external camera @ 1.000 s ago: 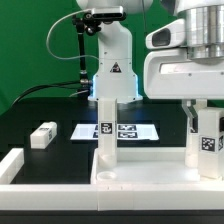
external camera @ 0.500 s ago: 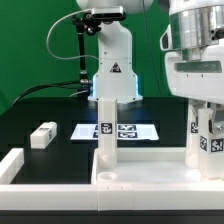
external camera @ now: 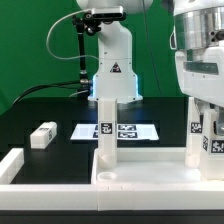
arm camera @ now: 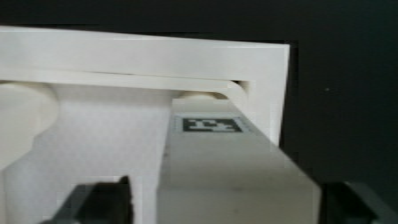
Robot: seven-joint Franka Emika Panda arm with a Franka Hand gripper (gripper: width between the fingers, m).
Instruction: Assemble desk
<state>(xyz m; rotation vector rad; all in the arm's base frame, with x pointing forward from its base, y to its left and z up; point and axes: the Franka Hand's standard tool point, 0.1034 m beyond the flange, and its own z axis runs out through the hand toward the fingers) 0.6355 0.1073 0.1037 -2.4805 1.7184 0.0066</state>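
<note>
The desk (external camera: 150,165) lies upside down on the black table (external camera: 40,105), at the lower centre and 4 o'clock region of the exterior view. Its broad rimmed tabletop panel rests flat, rim upward. Three short square legs stand upright on the panel. The first leg (external camera: 106,135) rises at the panel's far corner toward the exterior view's left and carries a black-and-white tag on its near face. The second leg (external camera: 204,140) stands at the far corner toward the exterior view's right, at about 3 o'clock in the frame, also tagged, and the third stands nearer on that same side.

The gripper (external camera: 205,105) sits directly above the third leg, its large white body filling the 1 to 3 o'clock region. In the wrist view, the dark fingers (arm camera: 98,203) flank the tagged leg (arm camera: 222,160) on both sides, with the panel corner (arm camera: 249,65) beyond. The jaws are opening, fairly wide, about the leg; whether the pads actually press on it cannot be confirmed from either view.

A loose leg (external camera: 43,135) lies on its side on the table at 9 o'clock, well apart from the desk. The marker board (external camera: 135,130) lies flat just behind the panel. A white border bar (external camera: 12,165) sits at 8 o'clock, beside the panel.
</note>
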